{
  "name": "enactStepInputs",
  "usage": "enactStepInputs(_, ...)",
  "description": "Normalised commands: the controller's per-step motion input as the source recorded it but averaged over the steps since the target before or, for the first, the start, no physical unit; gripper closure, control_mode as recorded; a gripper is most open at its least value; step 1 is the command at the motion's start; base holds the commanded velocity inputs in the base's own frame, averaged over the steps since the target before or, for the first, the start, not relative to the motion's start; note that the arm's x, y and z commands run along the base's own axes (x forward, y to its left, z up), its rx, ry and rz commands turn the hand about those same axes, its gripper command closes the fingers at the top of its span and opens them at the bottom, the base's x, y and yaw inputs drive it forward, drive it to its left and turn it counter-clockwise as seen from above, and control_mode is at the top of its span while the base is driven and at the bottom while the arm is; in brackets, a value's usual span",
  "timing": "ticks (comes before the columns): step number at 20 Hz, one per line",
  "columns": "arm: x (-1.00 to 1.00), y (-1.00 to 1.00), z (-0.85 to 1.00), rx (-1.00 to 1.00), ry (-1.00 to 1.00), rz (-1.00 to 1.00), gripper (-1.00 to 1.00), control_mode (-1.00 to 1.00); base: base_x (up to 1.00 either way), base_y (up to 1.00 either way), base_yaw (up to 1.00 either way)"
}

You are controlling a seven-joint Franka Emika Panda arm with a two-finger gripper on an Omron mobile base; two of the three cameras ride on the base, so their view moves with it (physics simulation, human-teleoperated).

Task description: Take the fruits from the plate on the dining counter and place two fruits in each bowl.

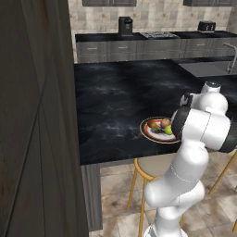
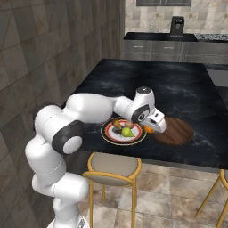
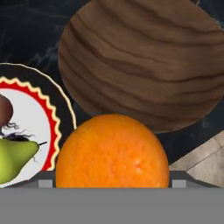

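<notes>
Orange fruit [image 3: 112,151] sits right at the jaws in the hand view, round and pitted, between the plate [image 3: 52,116] and the wooden bowl [image 3: 144,65]. In the right base view the orange [image 2: 148,129] shows just under the hand [image 2: 153,122], at the gap between plate [image 2: 109,133] and brown bowl [image 2: 176,131]; the jaws appear closed around it, though the fingertips themselves are hidden by the fruit.

On the white plate with its red wavy band lie a green pear [image 3: 13,157] and a dark brown fruit [image 3: 5,109]; the right base view shows the pear [image 2: 127,132] beside 2 brownish fruits [image 2: 122,124].

Plate and bowl stand side by side, close to the near edge of the black marble surface [image 2: 178,84]. In the left base view the plate [image 1: 150,129] is partly behind the white arm [image 1: 199,125].

Below the near edge stand stools [image 2: 113,167] with tan seats and yellow legs. A grey counter [image 1: 139,46] with a dark coffee machine [image 1: 125,25] runs along the far wall.
</notes>
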Motion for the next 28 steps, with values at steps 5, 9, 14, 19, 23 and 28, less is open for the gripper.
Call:
enactStepInputs(5,0.21,-0.35,-0.26,0.00,0.00,0.00,1.00,-1.00,0.00,0.00,0.00)
enactStepInputs(9,0.04,-0.28,-0.53,0.00,0.00,0.00,1.00,-1.00,0.00,0.00,0.00)
enactStepInputs(14,0.07,-0.08,-0.35,0.00,0.00,0.00,1.00,-1.00,0.00,0.00,0.00)
enactStepInputs(19,0.27,-0.03,-0.03,0.00,0.00,0.00,1.00,-1.00,0.00,0.00,0.00)
enactStepInputs(23,0.43,-0.15,0.01,0.01,0.00,0.00,1.00,-1.00,0.00,0.00,0.00)
enactStepInputs(28,0.40,-0.17,0.00,0.00,0.00,0.00,1.00,-1.00,0.00,0.00,0.00)
